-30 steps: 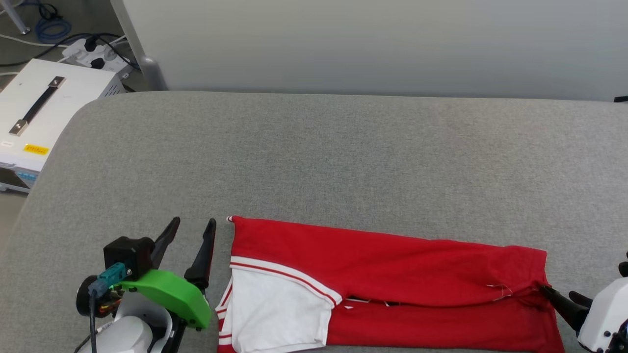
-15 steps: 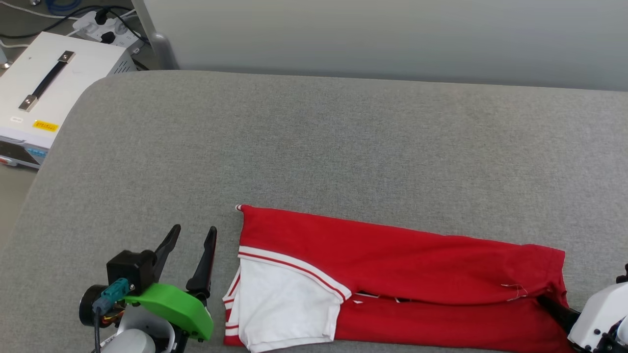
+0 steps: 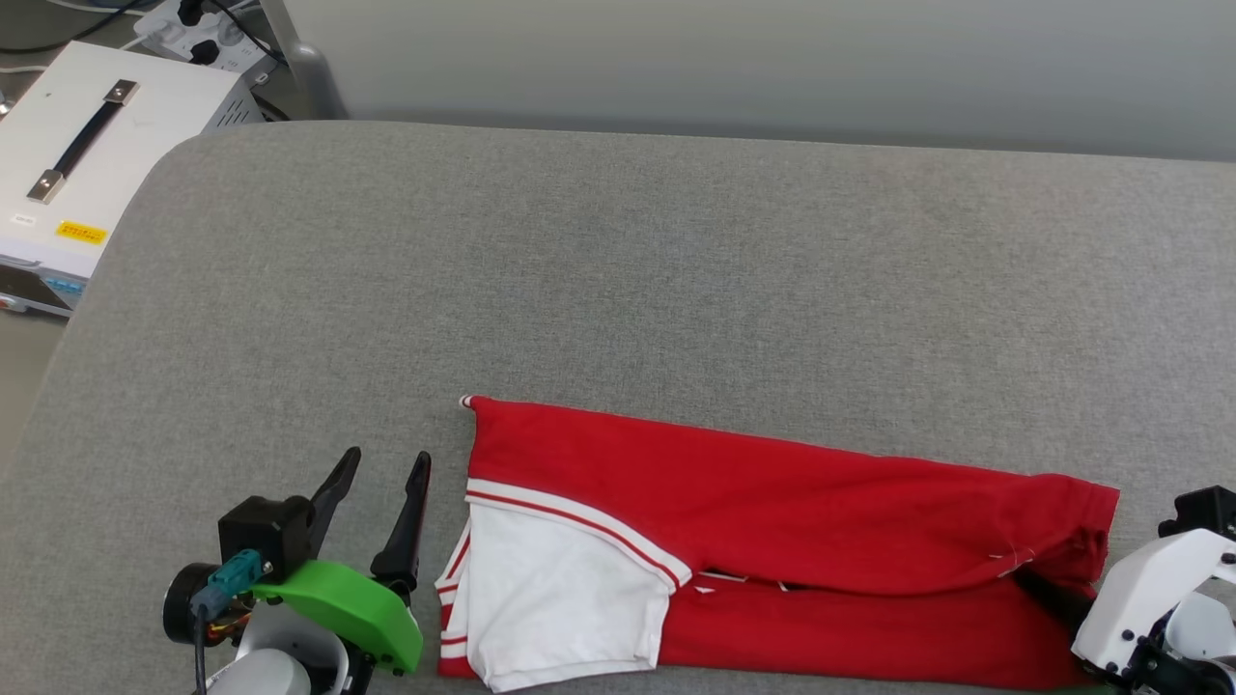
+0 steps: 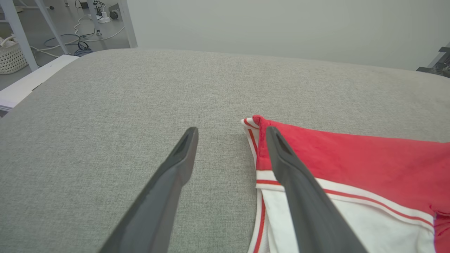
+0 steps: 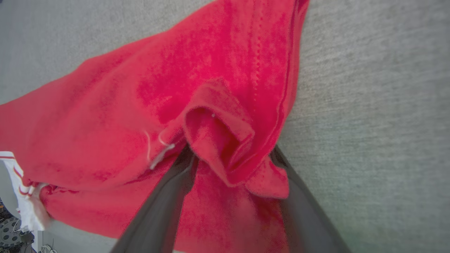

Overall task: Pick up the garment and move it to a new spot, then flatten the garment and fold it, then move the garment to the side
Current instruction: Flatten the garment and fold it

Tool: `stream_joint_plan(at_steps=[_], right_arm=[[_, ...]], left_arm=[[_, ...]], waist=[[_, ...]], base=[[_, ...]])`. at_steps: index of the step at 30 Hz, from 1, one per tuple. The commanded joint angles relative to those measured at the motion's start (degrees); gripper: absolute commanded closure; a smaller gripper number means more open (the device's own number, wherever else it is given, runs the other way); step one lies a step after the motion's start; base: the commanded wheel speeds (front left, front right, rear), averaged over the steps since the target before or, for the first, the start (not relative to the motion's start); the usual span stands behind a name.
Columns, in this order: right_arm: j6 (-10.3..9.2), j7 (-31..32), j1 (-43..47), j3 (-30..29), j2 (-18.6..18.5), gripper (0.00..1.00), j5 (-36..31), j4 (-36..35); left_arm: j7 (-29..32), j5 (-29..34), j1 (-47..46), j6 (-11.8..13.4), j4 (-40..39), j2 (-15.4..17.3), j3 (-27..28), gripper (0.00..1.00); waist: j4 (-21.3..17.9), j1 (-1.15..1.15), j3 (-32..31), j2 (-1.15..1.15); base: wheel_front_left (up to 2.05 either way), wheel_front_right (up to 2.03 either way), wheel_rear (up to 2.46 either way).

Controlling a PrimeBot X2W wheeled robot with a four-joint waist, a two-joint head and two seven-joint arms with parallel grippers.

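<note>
The garment [image 3: 772,502] lies folded into a long red band along the near edge of the grey padded table [image 3: 618,270], with a white sleeve and striped trim at its left end. My left gripper [image 3: 386,454] stands open just left of that end, with nothing between its fingers; the left wrist view shows the left gripper [image 4: 231,129] beside the garment's [image 4: 351,161] striped corner. My right gripper [image 3: 1033,579] is pushed into the right end. In the right wrist view the right gripper's [image 5: 232,151] fingers stand apart around a bunched fold of the garment [image 5: 140,105], their tips hidden by cloth.
A white case with a black handle [image 3: 87,164] sits on the floor off the table's far left corner, with a power strip [image 3: 193,24] and cables behind it. A pale wall runs along the table's far edge. A wicker basket [image 4: 12,58] stands on the floor.
The head camera has tilted, shifting the whole picture. My right gripper has pushed further into the garment's right end, and the hem there has bunched up. The left gripper has come down a little.
</note>
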Motion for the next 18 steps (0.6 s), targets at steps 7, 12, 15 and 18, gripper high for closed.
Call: stream_joint_plan(at_steps=[7,12,15,18], right_arm=[[0.05,-3.40,1.42,2.32,-1.34,1.00,0.62,0.95],[0.05,-6.31,2.03,1.32,-4.54,1.00,0.42,0.25],[0.05,-8.00,2.31,0.55,-7.19,1.00,0.02,0.28],[0.05,-9.33,2.35,-0.26,-9.56,1.00,-0.52,0.98]], left_arm=[[-0.33,1.03,0.53,-1.09,1.63,-1.04,0.55,0.00],[-0.33,1.16,1.44,-1.21,1.99,-1.20,0.94,0.00],[-0.33,1.17,1.71,-1.32,2.18,-1.31,0.91,0.00],[-0.33,1.12,1.78,-1.47,2.40,-1.34,0.83,0.00]], waist=[[-0.04,0.00,-1.61,0.00],[-0.32,0.00,-2.78,0.00],[-0.43,0.00,-3.37,0.00],[-0.55,0.00,-3.80,0.00]], base=[[0.00,0.00,0.00],[0.00,0.00,0.00],[0.00,0.00,0.00],[0.00,0.00,0.00]])
